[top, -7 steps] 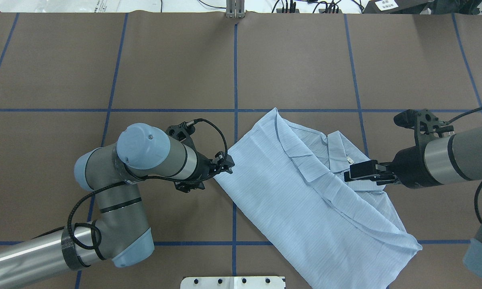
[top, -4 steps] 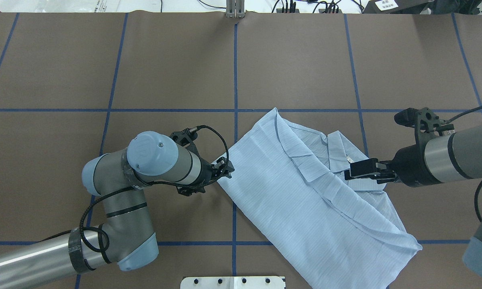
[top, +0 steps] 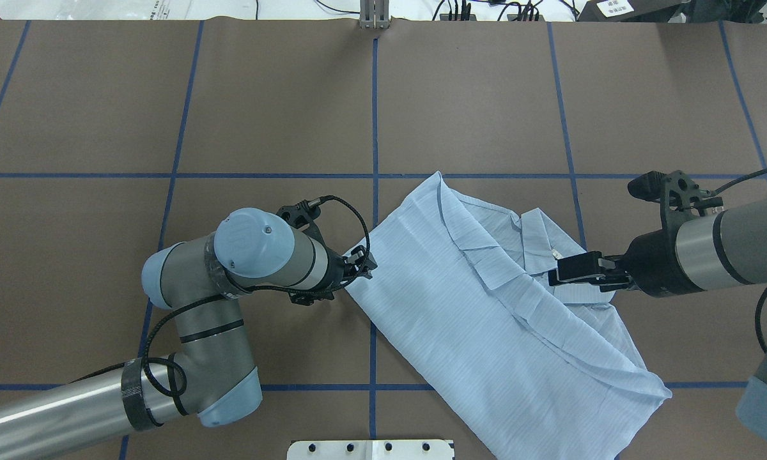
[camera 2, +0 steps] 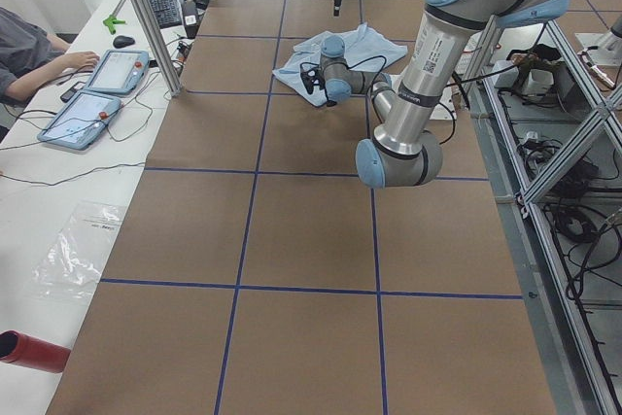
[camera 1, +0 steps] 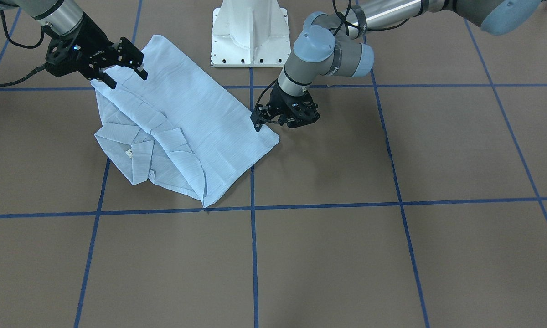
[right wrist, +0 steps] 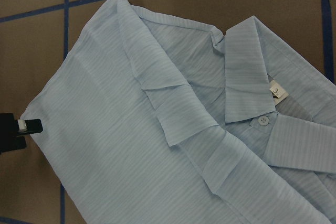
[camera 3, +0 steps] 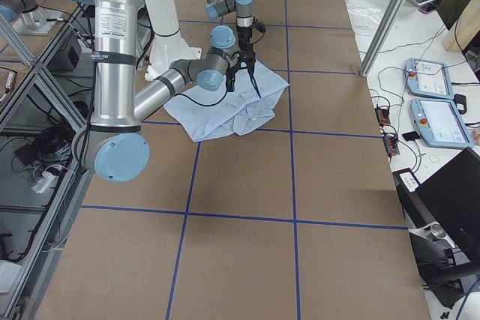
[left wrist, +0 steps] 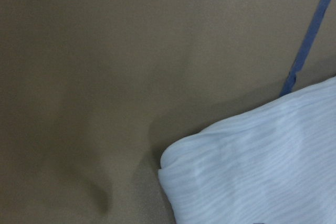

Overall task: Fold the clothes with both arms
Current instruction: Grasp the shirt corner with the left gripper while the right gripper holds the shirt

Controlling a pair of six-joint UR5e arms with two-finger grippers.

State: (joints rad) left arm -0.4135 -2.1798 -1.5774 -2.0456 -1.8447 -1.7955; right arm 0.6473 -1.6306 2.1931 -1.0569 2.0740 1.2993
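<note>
- The left claw [top: 360,263] was low at one corner of the shirt [top: 460,319], probably to take that edge for a fold; it was still spread, not yet pinching
- The right claw [camera 1: 127,79] hung spread above the collar [right wrist: 244,64] side, holding nothing
- The shirt lay on the counter [top: 281,115] just before the white pedestal [camera 1: 248,32], partly folded, pale blue, faintly striped, neck tag [right wrist: 278,92] showing
</note>
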